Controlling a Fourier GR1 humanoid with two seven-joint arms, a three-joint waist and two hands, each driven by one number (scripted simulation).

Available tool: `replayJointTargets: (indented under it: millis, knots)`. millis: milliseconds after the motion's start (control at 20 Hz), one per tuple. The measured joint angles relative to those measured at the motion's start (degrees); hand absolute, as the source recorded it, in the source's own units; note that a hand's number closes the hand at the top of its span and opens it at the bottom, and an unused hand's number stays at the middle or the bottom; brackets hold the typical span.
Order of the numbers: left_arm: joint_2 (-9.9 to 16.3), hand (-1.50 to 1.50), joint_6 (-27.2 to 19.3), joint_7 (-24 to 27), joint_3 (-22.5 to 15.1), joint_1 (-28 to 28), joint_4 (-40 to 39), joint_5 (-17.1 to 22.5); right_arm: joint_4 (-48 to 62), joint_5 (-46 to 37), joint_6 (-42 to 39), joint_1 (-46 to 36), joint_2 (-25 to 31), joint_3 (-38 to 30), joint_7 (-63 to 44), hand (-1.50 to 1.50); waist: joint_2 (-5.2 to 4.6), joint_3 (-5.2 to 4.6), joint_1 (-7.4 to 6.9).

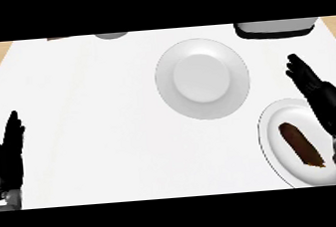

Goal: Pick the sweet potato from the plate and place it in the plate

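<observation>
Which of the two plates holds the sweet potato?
The plate at the lower right, beside the right hand; it carries the sweet potato. The centre plate is bare.

Brown elongated sweet potato (300,144) lies flat on white plate (271,142) at counter's lower right, long axis running from upper left to lower right, plate partly cut by frame edge. Second white plate (202,78), bare, sits upper centre, apart from the first.
</observation>
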State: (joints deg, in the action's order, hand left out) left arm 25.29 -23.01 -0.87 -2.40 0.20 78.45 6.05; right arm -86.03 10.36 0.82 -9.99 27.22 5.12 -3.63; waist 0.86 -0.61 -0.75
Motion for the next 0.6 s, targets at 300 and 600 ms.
replayJointTargets:
  millis: [300, 600]
  knots:
    - [-5.4, 0.00, 5.0, -3.4, -5.2, 0.3, 0.2, 3.0, -6.4, -1.5, -8.8, -9.0, 8.1, 0.3, 2.0, 1.50, -0.66, 0.39, 0.15]
    - [-8.8, 0.00, 9.5, -4.8, -7.5, -0.2, 1.5, 6.7, -4.7, -13.7, -4.7, -9.4, 16.6, -4.6, 14.3, -1.50, -0.63, 0.77, 1.25]
